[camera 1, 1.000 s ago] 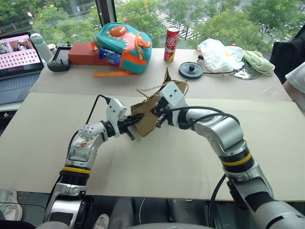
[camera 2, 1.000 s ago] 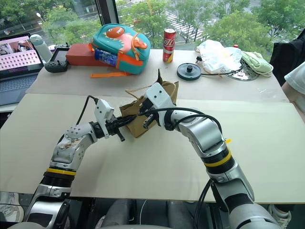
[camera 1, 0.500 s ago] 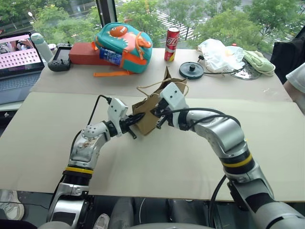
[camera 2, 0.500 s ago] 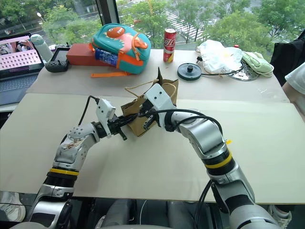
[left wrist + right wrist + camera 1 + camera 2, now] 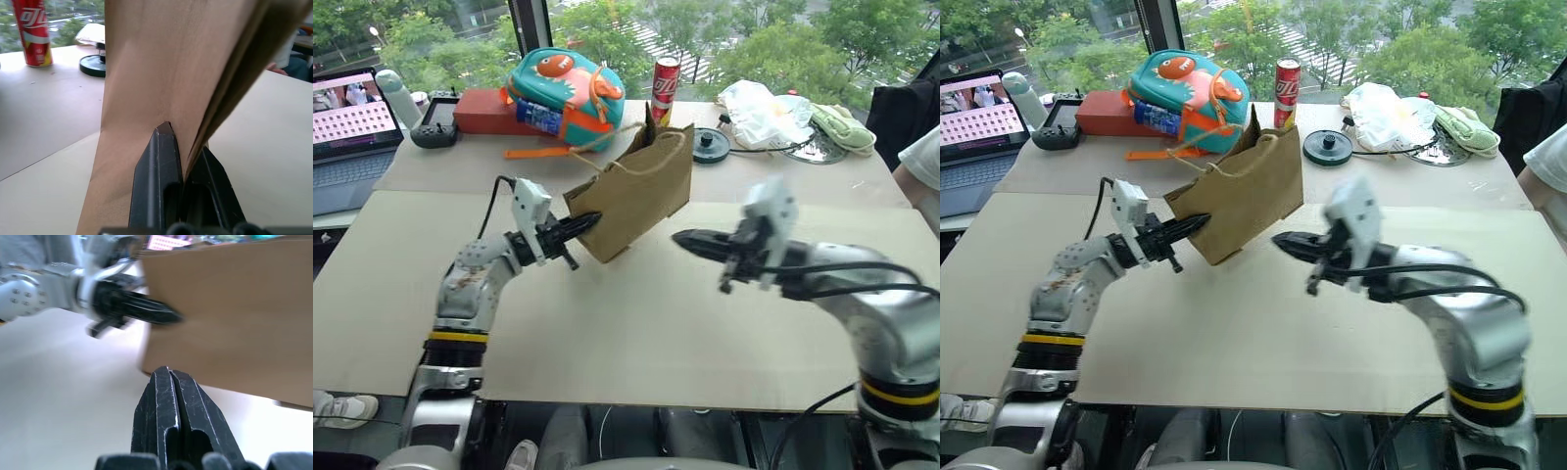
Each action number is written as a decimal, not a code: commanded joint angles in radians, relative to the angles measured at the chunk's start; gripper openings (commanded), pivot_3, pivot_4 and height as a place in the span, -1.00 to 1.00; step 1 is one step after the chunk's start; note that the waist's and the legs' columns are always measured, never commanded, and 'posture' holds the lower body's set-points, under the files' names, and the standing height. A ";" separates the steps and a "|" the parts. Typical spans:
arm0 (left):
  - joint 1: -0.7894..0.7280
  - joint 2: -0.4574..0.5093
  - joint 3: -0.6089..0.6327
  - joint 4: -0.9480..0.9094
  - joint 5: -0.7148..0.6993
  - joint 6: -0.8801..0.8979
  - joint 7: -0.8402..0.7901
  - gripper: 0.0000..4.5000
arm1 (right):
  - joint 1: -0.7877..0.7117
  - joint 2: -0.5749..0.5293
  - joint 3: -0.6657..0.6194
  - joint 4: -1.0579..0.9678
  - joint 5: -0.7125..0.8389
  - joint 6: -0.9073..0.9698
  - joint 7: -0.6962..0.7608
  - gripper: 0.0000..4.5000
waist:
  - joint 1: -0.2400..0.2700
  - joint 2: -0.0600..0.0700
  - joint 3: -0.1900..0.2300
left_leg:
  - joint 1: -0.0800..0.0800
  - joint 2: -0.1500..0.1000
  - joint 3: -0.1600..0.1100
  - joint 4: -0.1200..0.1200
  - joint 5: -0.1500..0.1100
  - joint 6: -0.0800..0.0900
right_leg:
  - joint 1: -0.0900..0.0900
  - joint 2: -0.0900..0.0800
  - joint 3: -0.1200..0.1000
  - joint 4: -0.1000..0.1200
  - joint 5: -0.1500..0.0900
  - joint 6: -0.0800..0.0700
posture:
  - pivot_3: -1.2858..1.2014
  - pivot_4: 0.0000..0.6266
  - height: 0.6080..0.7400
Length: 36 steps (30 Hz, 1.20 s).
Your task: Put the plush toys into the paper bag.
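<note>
Paper bag (image 5: 636,191) hangs tilted off the table (image 5: 636,333), pinched at one edge by the left gripper (image 5: 579,224), whose fingers are clamped on the paper. The right gripper (image 5: 688,238), closed and empty, sits just beside it. Neither plush toy can be seen. Best to set the bag upright and spread its mouth.

Silver-grey jointed arms, a yellow-and-black band round each forearm, white blocky wrist housings, left gripper (image 5: 579,224) and right gripper (image 5: 690,241) each with tapering black fingers, black cables looping along both arms, small screws dotting the left elbow.
</note>
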 commanded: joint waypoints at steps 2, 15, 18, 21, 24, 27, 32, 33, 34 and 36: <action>-0.030 0.138 -0.008 0.008 -0.032 -0.029 -0.267 -0.97 | 0.055 -0.085 -0.077 0.009 0.099 -0.057 0.145 -1.00 | -0.002 0.000 0.000 | 0.001 0.000 0.000 -0.001 0.000 0.000 | 0.000 0.000 0.000 0.000 0.000 0.000 | 0.03 -0.52 0.82; -0.023 0.269 -0.110 0.101 0.027 -0.201 -0.572 -0.97 | 0.064 -0.228 -0.053 0.157 0.060 -0.206 0.293 -1.00 | 0.002 0.000 0.001 | 0.005 0.000 0.000 0.000 0.000 0.001 | 0.005 0.000 0.000 0.000 -0.002 -0.001 | 0.03 -0.52 0.82; -0.014 0.259 -0.115 0.114 0.035 -0.231 -0.572 -0.97 | 0.036 -0.247 -0.044 0.187 0.062 -0.219 0.306 -1.00 | 0.002 0.000 0.001 | 0.005 0.000 0.000 0.000 0.000 0.001 | 0.005 0.000 0.000 0.000 -0.002 -0.001 | 0.03 -0.52 0.82; 0.000 0.242 -0.124 0.147 0.060 -0.284 -0.572 -0.97 | 0.018 -0.255 -0.025 0.197 0.058 -0.229 0.314 -1.00 | 0.002 0.000 0.001 | 0.005 0.000 0.000 0.000 0.000 0.001 | 0.005 0.000 0.000 0.001 -0.002 -0.001 | 0.03 -0.52 0.82; 0.005 0.223 -0.126 0.179 0.078 -0.298 -0.563 -0.97 | -0.002 -0.255 -0.009 0.200 0.059 -0.231 0.312 -1.00 | 0.003 0.000 0.001 | 0.005 0.000 0.001 0.000 -0.001 0.001 | 0.005 0.000 0.000 0.001 -0.002 -0.001 | 0.03 -0.52 0.82; 0.010 0.209 -0.127 0.193 0.091 -0.297 -0.552 -0.97 | -0.016 -0.255 0.003 0.200 0.061 -0.229 0.309 -1.00 | 0.003 0.000 0.001 | 0.005 0.000 0.001 0.000 -0.001 0.001 | 0.004 0.000 0.000 0.001 -0.003 -0.001 | 0.03 -0.52 0.82; 0.007 0.212 -0.131 0.206 0.112 -0.286 -0.539 -0.34 | -0.039 -0.253 0.027 0.210 0.049 -0.231 0.309 -1.00 | 0.003 0.000 0.001 | 0.005 0.000 0.000 0.000 0.000 0.001 | 0.005 0.000 0.000 0.001 -0.002 -0.001 | 0.03 -0.52 0.82; 0.006 0.215 -0.127 0.204 0.110 -0.276 -0.539 -0.19 | -0.043 -0.252 0.032 0.213 0.047 -0.233 0.308 -1.00 | 0.003 0.000 0.001 | 0.005 0.000 0.001 0.000 -0.001 0.001 | 0.005 0.000 0.000 0.001 -0.002 -0.001 | 0.03 -0.52 0.82; 0.004 0.222 -0.119 0.195 0.102 -0.256 -0.539 -0.06 | -0.046 -0.252 0.038 0.217 0.044 -0.236 0.308 -1.00 | 0.003 0.000 0.001 | 0.005 0.000 0.001 0.000 0.000 0.001 | 0.005 0.000 0.000 0.001 -0.002 -0.001 | 0.03 -0.52 0.82; 0.002 0.233 -0.108 0.180 0.092 -0.227 -0.539 0.24 | -0.051 -0.252 0.047 0.223 0.040 -0.240 0.310 -1.00 | 0.003 0.001 0.001 | 0.005 0.000 0.001 0.000 0.000 0.001 | 0.005 0.000 0.000 0.001 -0.002 -0.001 | 0.03 -0.52 0.82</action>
